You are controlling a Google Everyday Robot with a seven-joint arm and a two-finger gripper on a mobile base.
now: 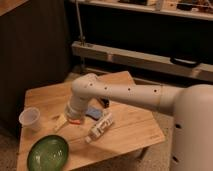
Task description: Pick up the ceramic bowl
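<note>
The ceramic bowl [48, 152], a wide, shallow, glossy green dish with a darker rim, sits at the front left corner of the wooden table [135, 127]. My white arm reaches in from the right and bends down over the table's middle. My gripper [67, 120] hangs low over the tabletop, above and just right of the bowl and apart from it. It holds nothing that I can see.
A small translucent plastic cup [30, 119] stands at the table's left edge, left of the gripper. A white bottle [100, 127] lies on its side right of the gripper, with a blue packet [93, 112] behind it. A dark shelf unit stands behind the table.
</note>
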